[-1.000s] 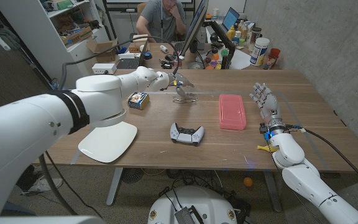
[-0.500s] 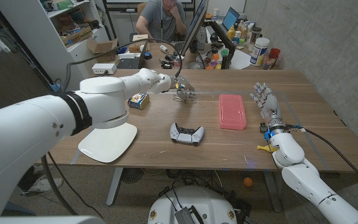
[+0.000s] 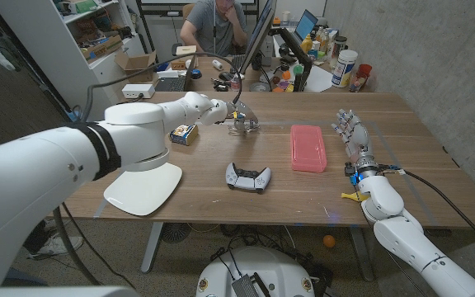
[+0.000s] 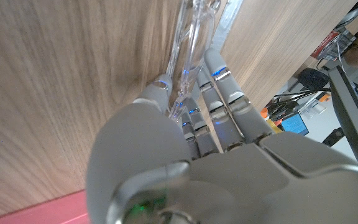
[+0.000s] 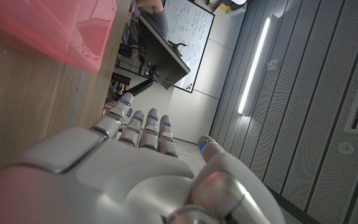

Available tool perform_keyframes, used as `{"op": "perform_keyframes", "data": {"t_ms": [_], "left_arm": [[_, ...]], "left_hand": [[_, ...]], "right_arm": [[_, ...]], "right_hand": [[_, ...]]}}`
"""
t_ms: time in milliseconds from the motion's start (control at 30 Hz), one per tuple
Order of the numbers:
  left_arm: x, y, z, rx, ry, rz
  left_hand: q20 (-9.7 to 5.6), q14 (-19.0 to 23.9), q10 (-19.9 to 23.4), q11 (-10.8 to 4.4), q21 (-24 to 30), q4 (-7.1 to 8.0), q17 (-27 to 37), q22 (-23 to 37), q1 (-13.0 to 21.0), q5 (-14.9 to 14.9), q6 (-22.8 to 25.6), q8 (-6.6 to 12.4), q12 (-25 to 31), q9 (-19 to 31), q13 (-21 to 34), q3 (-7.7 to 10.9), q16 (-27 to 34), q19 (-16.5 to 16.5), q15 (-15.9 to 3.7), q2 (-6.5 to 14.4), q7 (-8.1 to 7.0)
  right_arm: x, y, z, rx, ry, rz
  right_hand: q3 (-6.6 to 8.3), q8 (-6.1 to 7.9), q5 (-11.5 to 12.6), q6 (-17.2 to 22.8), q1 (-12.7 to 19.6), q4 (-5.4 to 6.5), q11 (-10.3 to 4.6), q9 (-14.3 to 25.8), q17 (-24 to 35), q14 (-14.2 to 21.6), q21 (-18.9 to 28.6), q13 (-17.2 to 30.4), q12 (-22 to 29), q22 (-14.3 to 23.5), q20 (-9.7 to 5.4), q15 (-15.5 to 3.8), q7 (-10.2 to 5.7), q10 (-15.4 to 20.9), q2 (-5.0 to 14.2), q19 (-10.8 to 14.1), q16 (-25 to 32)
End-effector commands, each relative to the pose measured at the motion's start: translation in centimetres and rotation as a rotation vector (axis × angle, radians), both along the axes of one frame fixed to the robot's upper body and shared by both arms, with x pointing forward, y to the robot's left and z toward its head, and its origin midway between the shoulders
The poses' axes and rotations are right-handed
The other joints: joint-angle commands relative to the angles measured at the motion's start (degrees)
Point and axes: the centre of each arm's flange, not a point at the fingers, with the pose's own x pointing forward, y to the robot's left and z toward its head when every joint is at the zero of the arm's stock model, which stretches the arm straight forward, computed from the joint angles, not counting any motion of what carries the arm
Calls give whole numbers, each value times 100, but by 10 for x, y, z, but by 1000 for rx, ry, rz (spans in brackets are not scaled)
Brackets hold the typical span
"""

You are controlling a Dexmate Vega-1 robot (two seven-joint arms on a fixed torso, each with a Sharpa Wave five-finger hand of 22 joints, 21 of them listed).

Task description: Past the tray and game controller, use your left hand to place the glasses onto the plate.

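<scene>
My left hand [image 3: 231, 110] is closing around the one pair of glasses [image 3: 244, 124] on the table [image 3: 419, 148], just above frame centre.

I count one pink tray [image 3: 308, 148] right of centre, one game controller [image 3: 247, 176] at centre, one white plate [image 3: 143, 187] at lower left, one small box [image 3: 183, 133] between plate and glasses. The left wrist view shows fingers [image 4: 219, 87] closing around the clear frame [image 4: 188, 56]. My right hand [image 3: 354, 136] stands at right, fingers apart, holding nothing.

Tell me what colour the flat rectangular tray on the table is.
The rectangular plastic tray is pink, clearest in the head view.
</scene>
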Motion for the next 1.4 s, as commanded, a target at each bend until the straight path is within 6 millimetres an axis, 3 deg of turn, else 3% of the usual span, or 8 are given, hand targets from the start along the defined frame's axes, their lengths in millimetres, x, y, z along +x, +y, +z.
{"op": "perform_keyframes", "data": {"t_ms": [33,167,267,933,1400], "left_arm": [[-4,4,1,-42,-20,-64],[-6,8,3,-75,-31,-95],[-8,9,5,-87,-37,-114],[-20,19,19,-101,-42,-215],[-44,33,34,-87,-37,-362]], "left_hand": [[-335,744,1015,-131,495,30,112,69,407,-119,1191,315,386,84,168,-163,157,394,-826,138,-16],[-427,1360,1579,-191,901,80,151,109,557,-195,1717,440,619,147,366,-346,313,623,-820,208,-3],[-441,1549,1830,-174,1078,74,159,116,632,-221,1899,471,757,169,501,-401,322,672,-821,225,15],[-469,1754,1881,-192,1344,78,221,111,740,-258,2014,446,869,198,759,-438,314,663,-803,287,17],[-451,1759,1846,-193,1457,96,233,98,758,-271,2013,414,885,211,875,-450,261,605,-802,309,28]], "right_arm": [[1,1,1,-6,1,-1],[0,1,1,-7,1,-2],[0,1,1,-8,0,-2],[-2,2,0,-10,-3,2],[-3,3,-4,-4,7,-1]], "right_hand": [[-20,-10,14,40,-55,-26,13,16,-3,30,5,25,1,21,42,24,-16,42,243,8,0],[-19,-10,14,42,-54,-27,13,16,-3,27,5,26,1,21,33,15,-19,44,244,8,-2],[-19,-8,15,51,-52,-28,18,16,-4,30,5,26,1,21,33,14,-21,44,244,8,-2],[-17,-12,16,54,-45,-33,24,16,-5,32,3,25,0,20,29,4,-25,52,246,6,-4],[-16,-14,17,56,-43,-33,16,16,-6,31,2,25,-3,20,27,3,-17,49,247,4,-6]]}}
